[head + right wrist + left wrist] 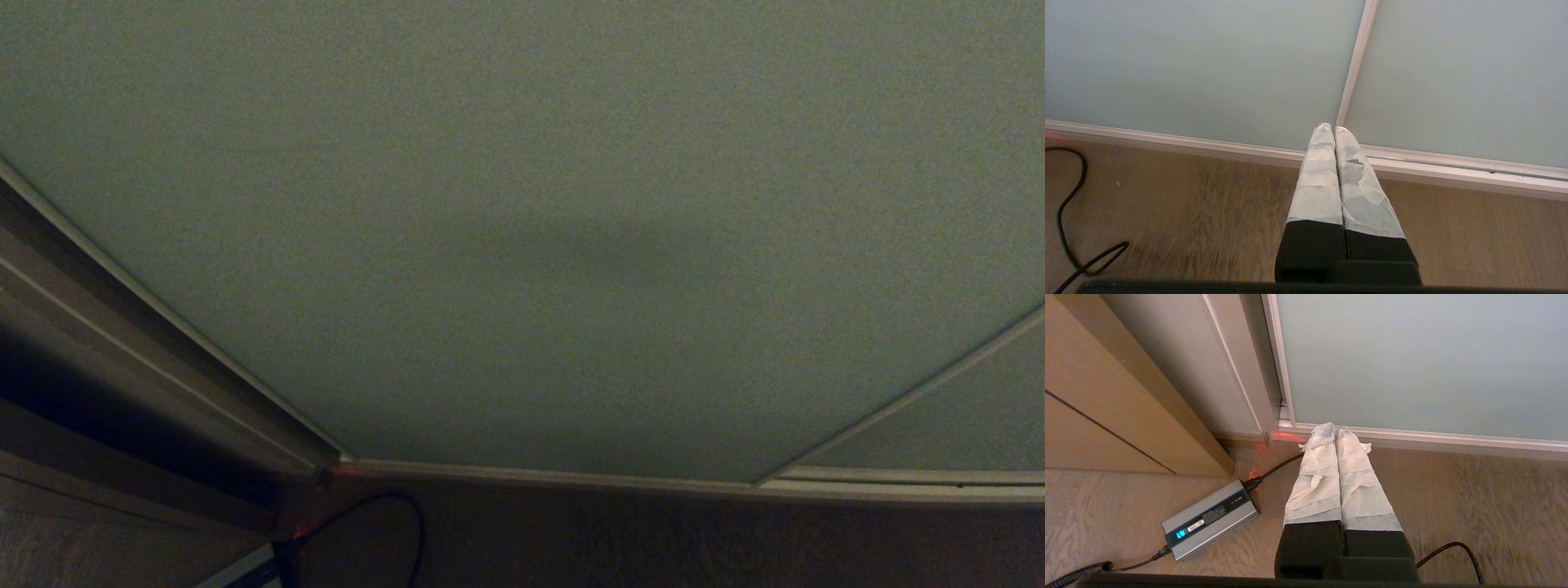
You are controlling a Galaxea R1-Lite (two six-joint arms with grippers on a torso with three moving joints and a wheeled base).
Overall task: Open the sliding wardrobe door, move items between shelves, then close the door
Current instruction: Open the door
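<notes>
I see the sliding wardrobe door (522, 245) drawn across, filling the space ahead of both hands | floor (1167, 212) below them | power brick (1210, 518) lying on the floor beside my left hand | left hand (1334, 430) pressed together, empty, low over the floor | right hand (1329, 130) likewise pressed together, empty

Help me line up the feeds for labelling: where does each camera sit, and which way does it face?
Head view: on the head, facing the sliding wardrobe door and floor; no arm shows.
Left wrist view: behind the shut left gripper, looking at the door's frame edge and a power brick.
Right wrist view: behind the shut right gripper, aimed at the seam between two panels.
All three views share the door and floor rail.
</notes>
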